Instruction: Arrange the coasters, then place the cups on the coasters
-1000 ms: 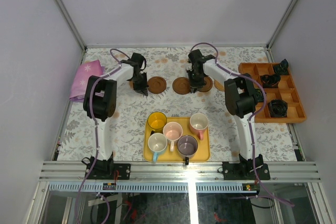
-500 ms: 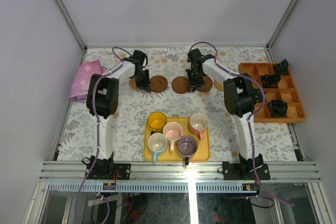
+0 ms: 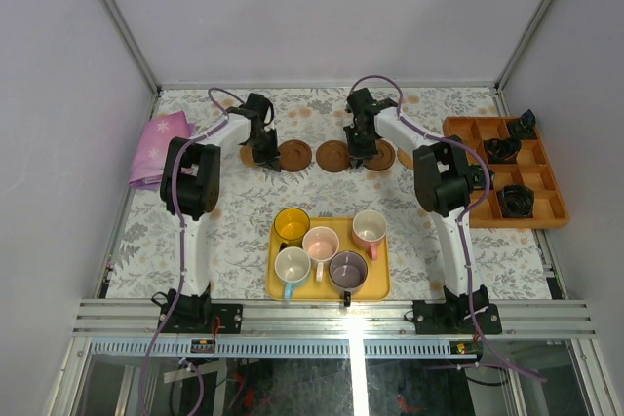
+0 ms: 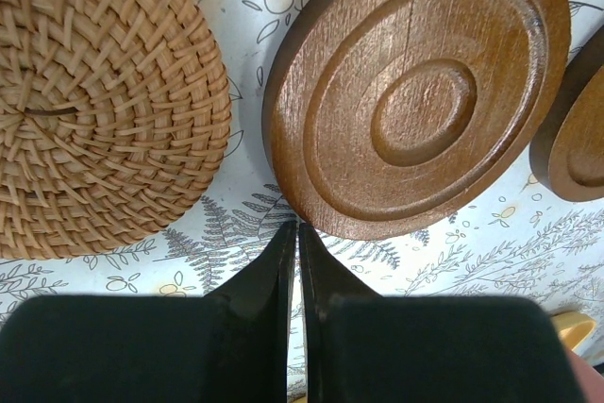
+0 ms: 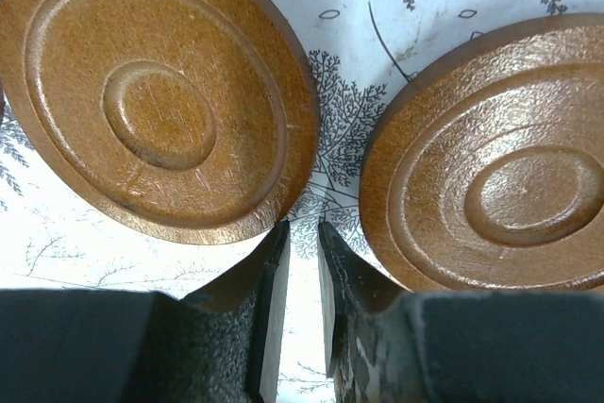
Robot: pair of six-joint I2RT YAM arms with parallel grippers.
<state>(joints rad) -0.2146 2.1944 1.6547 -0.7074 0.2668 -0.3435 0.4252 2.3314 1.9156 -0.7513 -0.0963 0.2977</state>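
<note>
Since everything sits somewhere around the yellow tray (image 3: pixel 378 280), I'll use that as home base: it's on the flowery table (image 3: pixel 234 231), with an orange compartment box (image 3: pixel 546 209) off to the tray's right and a pink cloth (image 3: pixel 161 143) off to its left. All five cups are on the tray: amber cup (image 3: pixel 292 224), pale pink cup (image 3: pixel 321 242), salmon cup (image 3: pixel 370 227), purple cup (image 3: pixel 348 268) and white cup (image 3: pixel 292 265). The coasters lie in a row on the table just past the tray's far edge, none under a cup. The left gripper (image 4: pixel 298 231) is pinched fully together on nothing, tips between a woven coaster (image 4: pixel 94 101) and a dark wooden coaster (image 4: pixel 415 92). The right gripper (image 5: pixel 302 231) shows only a narrow gap, nothing in it, tips between a second wooden coaster (image 5: pixel 156 92) and a third wooden coaster (image 5: pixel 491 176).
</note>
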